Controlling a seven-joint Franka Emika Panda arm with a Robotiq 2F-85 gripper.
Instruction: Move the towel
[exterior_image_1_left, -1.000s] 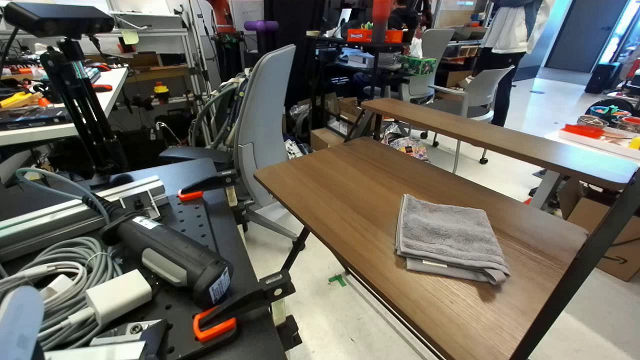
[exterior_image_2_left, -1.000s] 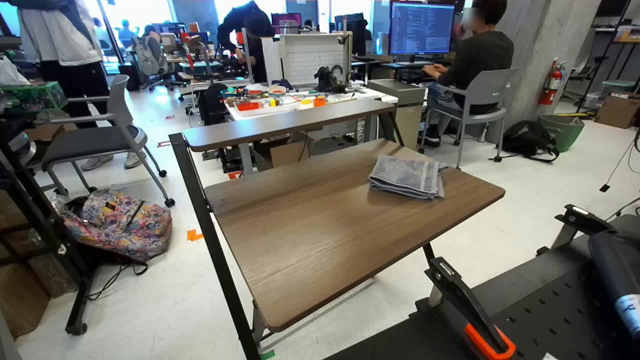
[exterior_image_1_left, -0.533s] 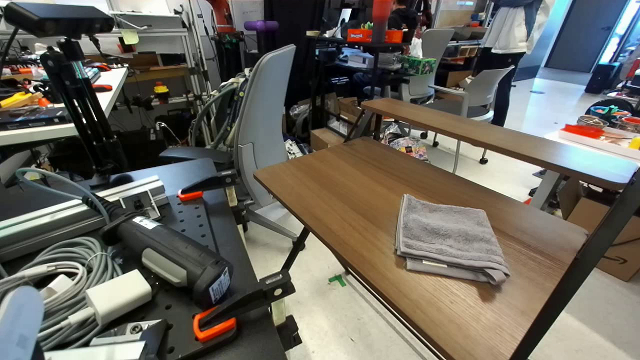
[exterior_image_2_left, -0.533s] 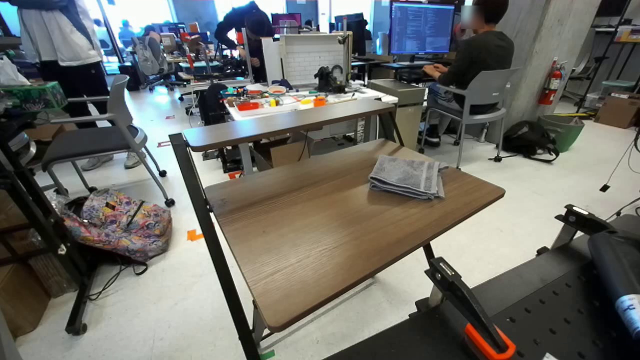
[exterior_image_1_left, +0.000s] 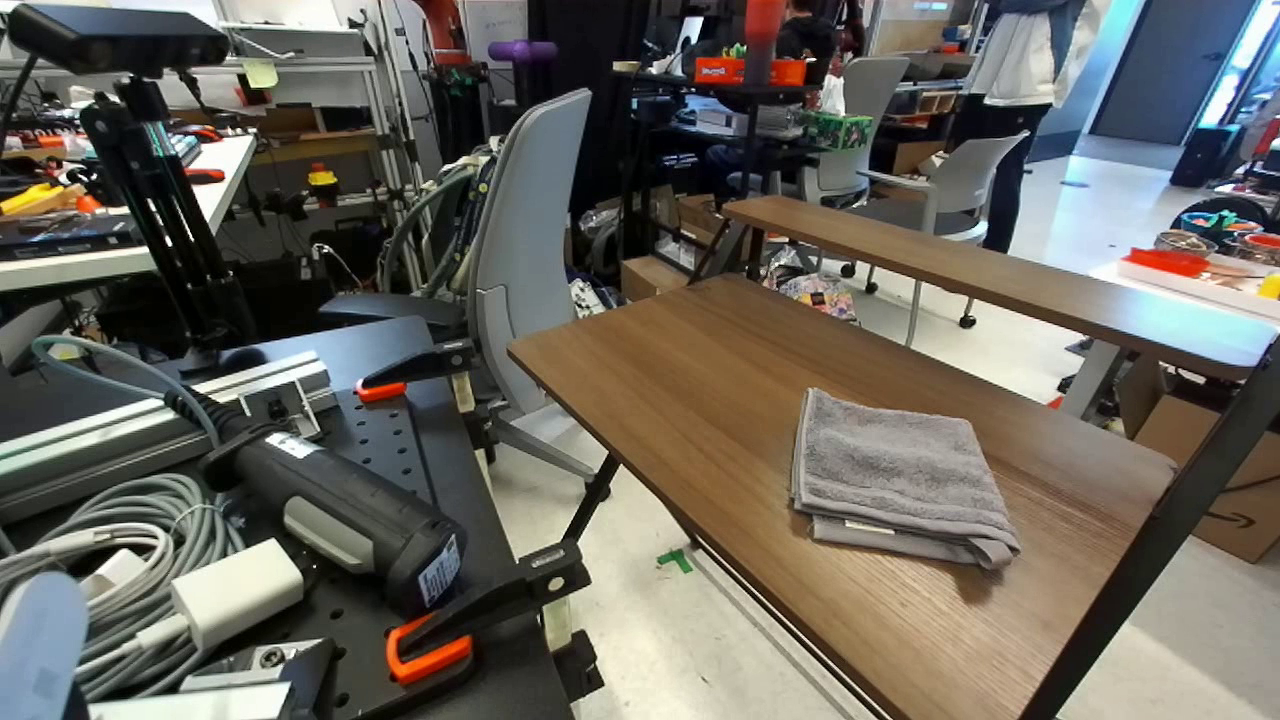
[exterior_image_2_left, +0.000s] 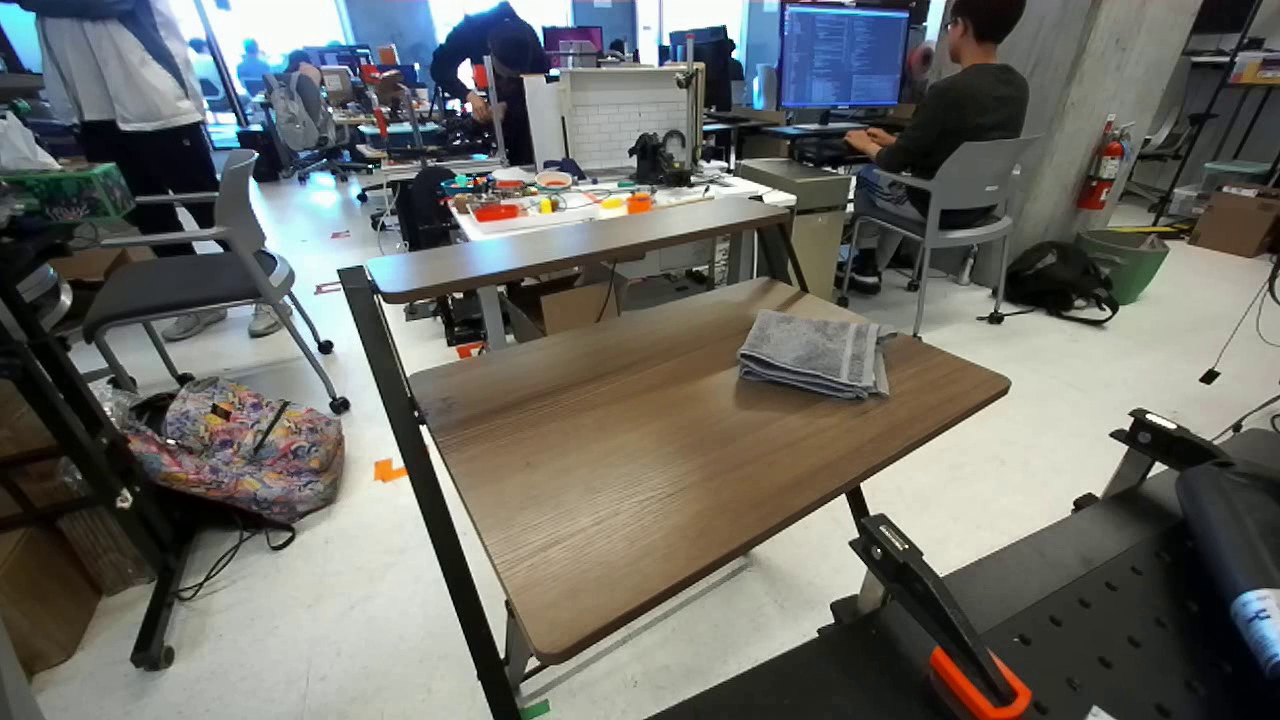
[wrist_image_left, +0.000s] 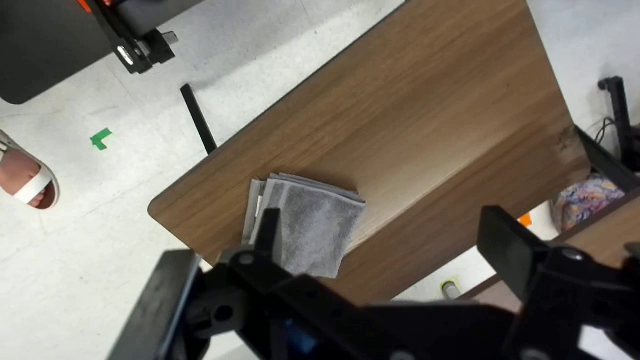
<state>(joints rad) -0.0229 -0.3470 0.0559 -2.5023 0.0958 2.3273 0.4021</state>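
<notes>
A folded grey towel (exterior_image_1_left: 905, 475) lies flat on the lower top of a brown wooden desk (exterior_image_1_left: 690, 380). It also shows in an exterior view (exterior_image_2_left: 815, 352), near one end of the desk top (exterior_image_2_left: 620, 470). In the wrist view the towel (wrist_image_left: 320, 225) lies below my gripper (wrist_image_left: 382, 212), whose two black fingers are wide apart with nothing between them. The left finger covers part of the towel's edge in that view, and the desk top (wrist_image_left: 430, 100) spreads beyond it. The gripper is apart from the towel. Neither exterior view shows the arm or the gripper.
The desk has a raised narrow shelf (exterior_image_2_left: 580, 250) along its back and a dark slanted leg (exterior_image_1_left: 1160, 550). A black perforated table (exterior_image_1_left: 390, 450) with a black tool (exterior_image_1_left: 340, 510), cables (exterior_image_1_left: 150, 540) and orange clamps (exterior_image_1_left: 430, 655) stands beside it. A grey chair (exterior_image_1_left: 530, 240) is close by.
The towel and the desk have not moved. Only the people in the background shift slightly; the seated one's head has changed position.
</notes>
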